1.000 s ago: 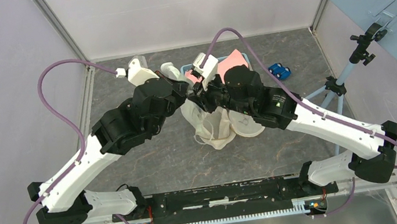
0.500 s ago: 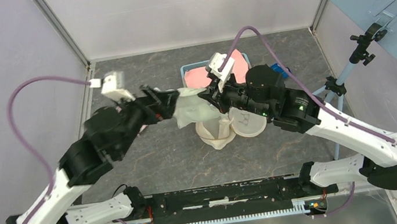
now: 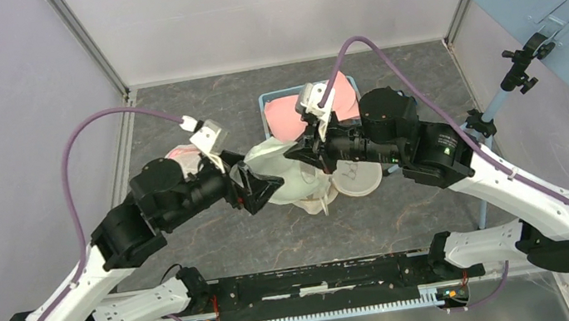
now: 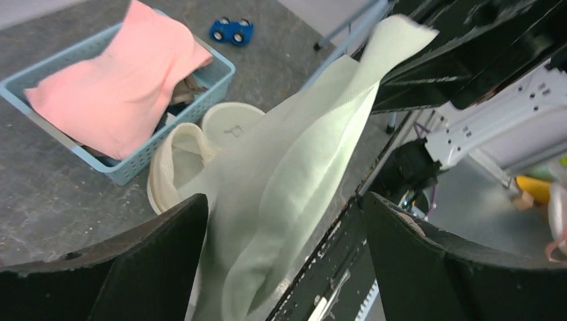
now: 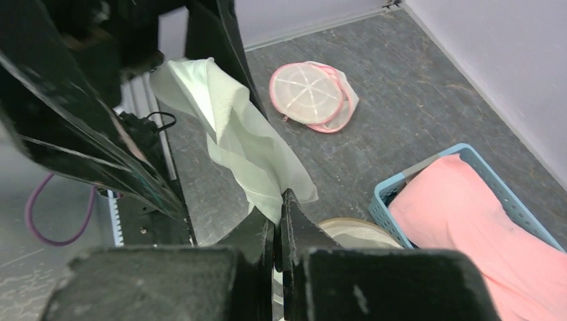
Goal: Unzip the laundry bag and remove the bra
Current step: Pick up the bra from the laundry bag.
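Gripping the laundry bag (image 4: 294, 154), the right claw (image 5: 279, 202) holds it inside the wide, released left claw (image 4: 284, 200).

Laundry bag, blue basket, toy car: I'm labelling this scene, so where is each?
laundry bag (image 4: 294, 167), left wrist view, middle of the hanging mesh.
blue basket (image 4: 124, 168), left wrist view, near corner wall.
toy car (image 4: 232, 31), left wrist view, its blue body.

Laundry bag (image 4: 267, 200) bottom (left wrist) off-frame
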`<state>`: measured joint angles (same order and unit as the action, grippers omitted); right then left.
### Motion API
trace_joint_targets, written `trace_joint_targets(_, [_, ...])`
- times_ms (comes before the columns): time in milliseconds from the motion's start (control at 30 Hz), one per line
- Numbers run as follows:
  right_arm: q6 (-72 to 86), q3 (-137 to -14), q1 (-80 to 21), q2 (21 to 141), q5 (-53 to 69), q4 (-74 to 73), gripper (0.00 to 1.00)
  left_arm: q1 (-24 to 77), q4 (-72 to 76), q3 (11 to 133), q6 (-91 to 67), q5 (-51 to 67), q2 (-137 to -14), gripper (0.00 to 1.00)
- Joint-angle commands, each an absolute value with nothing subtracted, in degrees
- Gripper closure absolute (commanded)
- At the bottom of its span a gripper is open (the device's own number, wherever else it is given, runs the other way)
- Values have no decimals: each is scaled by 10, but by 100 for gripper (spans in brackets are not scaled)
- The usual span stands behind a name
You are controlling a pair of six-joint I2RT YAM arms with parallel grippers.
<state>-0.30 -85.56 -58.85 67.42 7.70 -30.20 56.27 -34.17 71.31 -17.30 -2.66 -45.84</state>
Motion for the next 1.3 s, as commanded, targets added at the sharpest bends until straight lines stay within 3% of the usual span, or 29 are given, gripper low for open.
trace_joint_targets(0, [21,-876,-588,666,114,-305,100,562,-322,704,-125,37,-451,17])
trace_joint_targets(133, [26,-878,-588,656,103,-329,100,562,-341,701,-121,23,-440,54])
trace_joint_targets(333, [22,-878,-589,640,105,-361,100,561,-335,680,-110,44,-415,73])
trace_joint_targets(400, [21,-872,-588,641,133,-352,97,562,-328,684,-99,96,-426,85])
trace_joint_targets(433, [19,-868,-588,643,158,-348,86,561,-331,690,-95,117,-436,91])
trace_joint_targets(467, [15,-869,-589,650,178,-348,69,562,-337,698,-91,135,-448,97])
trace_joint_targets(533, [8,-878,-589,665,207,-361,46,562,-353,710,-77,163,-472,98])
trace_joint_targets(633, [-19,-914,-589,689,234,-396,37,562,-362,714,-64,188,-485,98])
trace_joint_targets(800, [-56,-976,-590,725,245,-469,48,561,-379,719,-47,212,-495,98])
trace_joint_targets(1167, [-65,-934,-605,723,252,-486,71,562,-387,738,-24,226,-508,98])
trace_joint_targets(1233, [-67,-929,-606,723,245,-492,84,561,-385,743,-21,226,-512,98])
trace_joint_targets(1267, [-67,-928,-606,725,240,-493,97,561,-385,744,-21,221,-513,97])
